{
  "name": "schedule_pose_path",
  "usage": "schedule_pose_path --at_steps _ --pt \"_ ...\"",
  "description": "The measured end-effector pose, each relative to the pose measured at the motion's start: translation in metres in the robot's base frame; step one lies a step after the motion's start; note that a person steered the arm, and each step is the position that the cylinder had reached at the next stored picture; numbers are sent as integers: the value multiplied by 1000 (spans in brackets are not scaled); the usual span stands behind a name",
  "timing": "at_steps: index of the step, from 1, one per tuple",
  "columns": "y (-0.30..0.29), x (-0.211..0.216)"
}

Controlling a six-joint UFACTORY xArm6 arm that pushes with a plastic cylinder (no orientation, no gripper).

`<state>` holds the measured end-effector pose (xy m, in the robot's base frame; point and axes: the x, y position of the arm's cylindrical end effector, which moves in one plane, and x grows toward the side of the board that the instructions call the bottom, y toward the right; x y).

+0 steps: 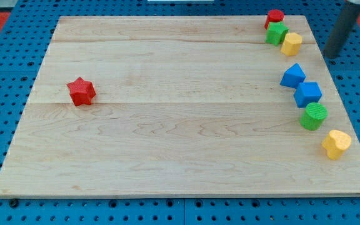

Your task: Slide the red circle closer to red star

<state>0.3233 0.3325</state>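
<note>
The red circle [275,17] sits at the top right corner of the wooden board [180,112], touching a green block [277,33] just below it. The red star [81,91] lies alone far off at the view's left, at mid height. My tip [332,55] is the lower end of the dark rod at the view's top right, right of the yellow block [291,44] and about 90 px right of and below the red circle, touching no block.
Down the right side lie a blue triangle [293,75], a blue cube-like block [307,94], a green round block [314,116] and a yellow heart [335,144]. Blue pegboard surrounds the board.
</note>
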Motion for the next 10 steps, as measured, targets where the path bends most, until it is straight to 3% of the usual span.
schedule_pose_path --at_steps 2,3,4,8,10 --pt "13 -27" --pt "13 -100" --pt "0 -131" --pt "-296 -110" --pt "-298 -109"
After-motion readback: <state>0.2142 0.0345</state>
